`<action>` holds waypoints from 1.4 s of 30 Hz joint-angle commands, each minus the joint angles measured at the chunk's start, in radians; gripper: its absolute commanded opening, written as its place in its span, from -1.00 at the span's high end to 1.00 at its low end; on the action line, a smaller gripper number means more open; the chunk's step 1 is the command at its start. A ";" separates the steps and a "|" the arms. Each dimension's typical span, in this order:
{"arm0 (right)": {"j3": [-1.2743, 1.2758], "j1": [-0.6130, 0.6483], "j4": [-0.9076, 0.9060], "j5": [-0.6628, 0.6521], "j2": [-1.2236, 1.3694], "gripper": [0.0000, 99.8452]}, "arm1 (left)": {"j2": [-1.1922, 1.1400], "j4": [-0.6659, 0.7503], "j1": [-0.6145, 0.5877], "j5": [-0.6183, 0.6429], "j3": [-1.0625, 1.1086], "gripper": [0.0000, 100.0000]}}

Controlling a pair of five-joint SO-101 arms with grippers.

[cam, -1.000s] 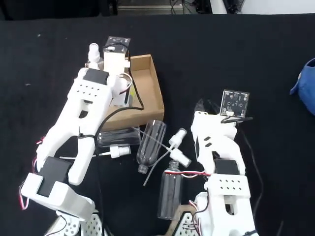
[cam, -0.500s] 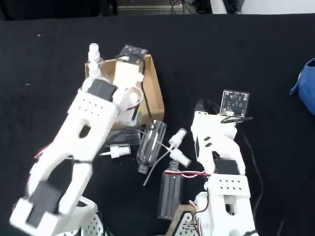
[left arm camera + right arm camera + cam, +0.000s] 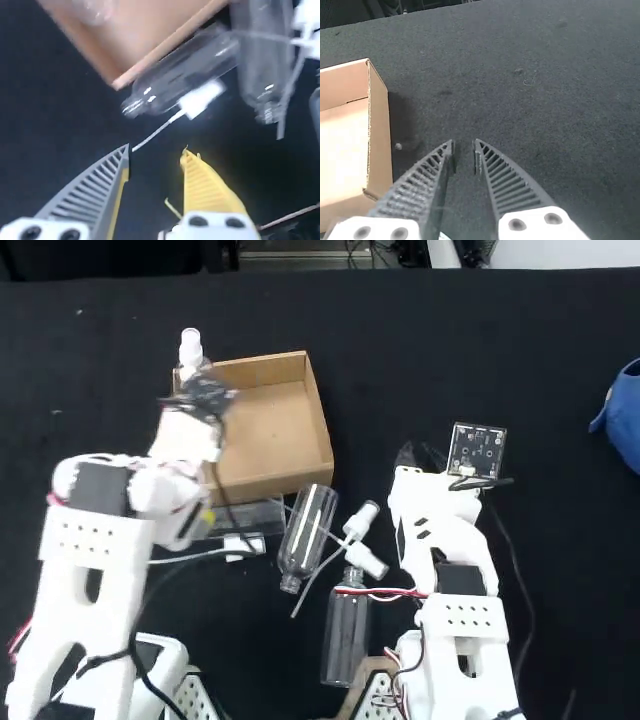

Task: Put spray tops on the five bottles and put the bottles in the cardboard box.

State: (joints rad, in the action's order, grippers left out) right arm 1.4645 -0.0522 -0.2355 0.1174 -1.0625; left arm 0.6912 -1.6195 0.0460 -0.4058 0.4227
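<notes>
The cardboard box stands open at the middle left. A bottle with a spray top stands upright at its far left corner; whether inside or just outside, I cannot tell. One clear bottle lies against the box's near wall with a loose spray top beside it. Two more bare bottles lie nearby, with loose spray tops between them. My left gripper hangs open and empty just short of the bottle by the box. My right gripper rests right of the box, narrowly open, empty.
A blue object pokes in at the right edge. The left arm's body covers the near left of the black table. Perforated white arm bases sit at the near edge. Wires cross near the lying bottles.
My left arm has drawn back out of the box toward the near left, its gripper now over the bottle beside the box. The right arm has not moved.
</notes>
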 commanded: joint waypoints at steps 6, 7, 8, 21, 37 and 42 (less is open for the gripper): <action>-0.005 0.023 0.026 -0.005 -0.031 0.91 | -0.127 0.038 -0.328 -0.115 0.059 0.76; -0.005 0.023 0.026 -0.005 -0.031 0.91 | -0.144 0.057 -0.343 -0.114 0.067 0.73; -0.005 0.023 0.026 -0.005 -0.031 0.91 | -0.161 0.083 -0.351 -0.114 0.076 0.71; -0.005 0.025 0.026 -0.005 -0.031 0.91 | -0.176 0.399 -0.361 -0.029 0.263 0.71; -0.005 0.025 0.021 -0.003 -0.033 0.91 | -0.170 0.832 -0.351 0.117 0.561 0.71; -0.005 0.025 0.023 -0.003 -0.033 0.91 | -0.163 0.730 -0.358 0.110 0.526 0.71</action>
State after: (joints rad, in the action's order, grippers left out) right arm 1.4645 -0.0522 -0.2355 0.1174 -1.0625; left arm 0.5071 -0.8216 -0.3084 -0.3000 0.9904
